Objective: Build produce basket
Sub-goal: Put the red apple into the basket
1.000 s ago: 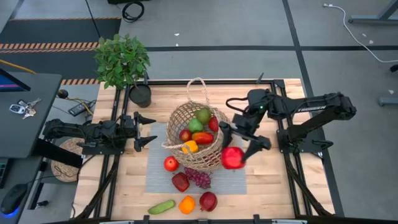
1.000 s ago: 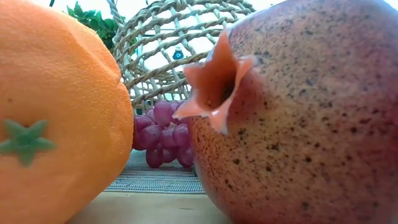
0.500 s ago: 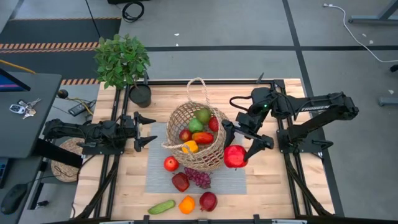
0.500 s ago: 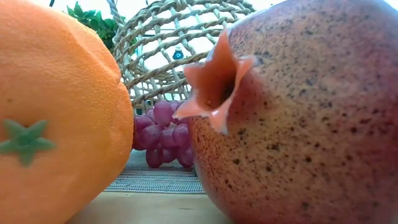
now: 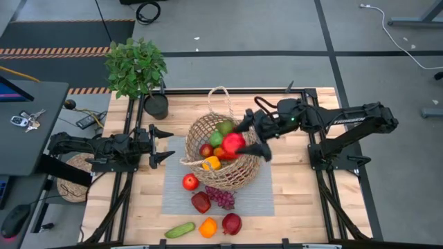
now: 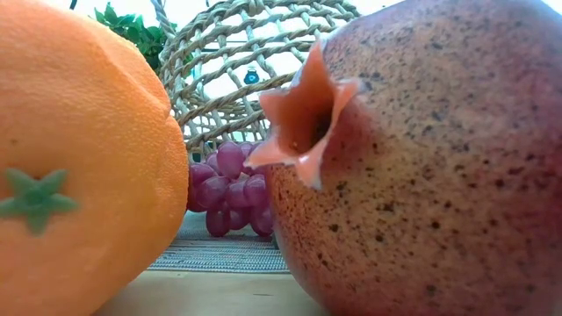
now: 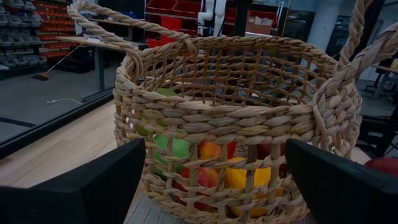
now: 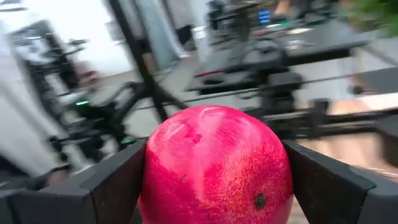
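The tan wicker basket [image 5: 220, 173] stands on a grey mat at the table's middle and holds several fruits. It fills the left wrist view [image 7: 236, 118]. My right gripper [image 5: 242, 140] is shut on a bright red round fruit [image 5: 232, 143] over the basket's right half. My left gripper [image 5: 165, 145] is open and empty, just left of the basket. More produce lies on the mat and table near the basket: a red apple [image 5: 190, 182], purple grapes [image 5: 221, 198], a cucumber [image 5: 180, 229], an orange [image 5: 208, 227] and a pomegranate [image 5: 231, 223]. My right gripper pinches the red fruit's two opposite sides [image 8: 155, 168] between its two fingers. The fingers come from the table's right side, slanting a little down. The fruit is lifted clear, above the fruits in the basket.
A potted green plant [image 5: 136, 67] in a black pot stands at the table's far left corner. The basket's looped handle [image 5: 220, 97] rises at its far side. In the low view the orange [image 6: 79, 158] and pomegranate [image 6: 421, 167] hide most of the table.
My right gripper has carried the red fruit from beside the basket's near right side toward the table's left and far edge, over the basket's rim. It has turned about on the way and stayed shut on the fruit.
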Action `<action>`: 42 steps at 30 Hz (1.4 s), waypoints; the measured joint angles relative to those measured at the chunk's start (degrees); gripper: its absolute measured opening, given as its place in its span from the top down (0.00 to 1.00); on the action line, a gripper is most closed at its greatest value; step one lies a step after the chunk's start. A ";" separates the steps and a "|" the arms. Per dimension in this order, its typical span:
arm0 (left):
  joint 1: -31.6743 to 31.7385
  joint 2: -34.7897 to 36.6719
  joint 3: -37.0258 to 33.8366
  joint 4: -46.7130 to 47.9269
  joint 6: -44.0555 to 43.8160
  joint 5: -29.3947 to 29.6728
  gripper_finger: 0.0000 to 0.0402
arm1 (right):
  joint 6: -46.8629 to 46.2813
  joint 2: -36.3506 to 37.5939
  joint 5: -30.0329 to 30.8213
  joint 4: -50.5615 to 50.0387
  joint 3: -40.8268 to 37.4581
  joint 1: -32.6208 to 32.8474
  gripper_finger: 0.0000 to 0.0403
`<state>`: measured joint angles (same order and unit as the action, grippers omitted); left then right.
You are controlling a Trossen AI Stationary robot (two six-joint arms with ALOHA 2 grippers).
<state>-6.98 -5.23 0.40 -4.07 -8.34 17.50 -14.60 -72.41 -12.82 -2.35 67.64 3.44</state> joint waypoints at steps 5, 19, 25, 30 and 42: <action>0.00 0.00 0.00 0.02 0.00 0.00 0.02 | 1.16 -2.75 2.64 1.14 0.00 0.36 0.10; 0.00 0.00 0.00 0.04 0.00 0.00 0.02 | 3.71 -11.68 6.33 -6.00 11.16 2.06 0.10; 0.00 0.00 0.00 0.00 0.00 0.00 0.02 | 5.62 -15.17 11.33 -11.81 16.98 2.87 0.10; 0.00 0.00 0.00 0.04 0.01 0.00 0.02 | 5.87 -16.75 14.19 -13.38 18.64 2.87 0.10; 0.00 0.00 0.00 0.04 0.00 0.00 0.02 | 7.31 -18.29 20.74 -21.31 18.67 1.61 0.10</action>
<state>-6.98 -5.23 0.40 -4.03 -8.34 17.50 -7.29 -90.70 7.92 -23.66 86.30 5.05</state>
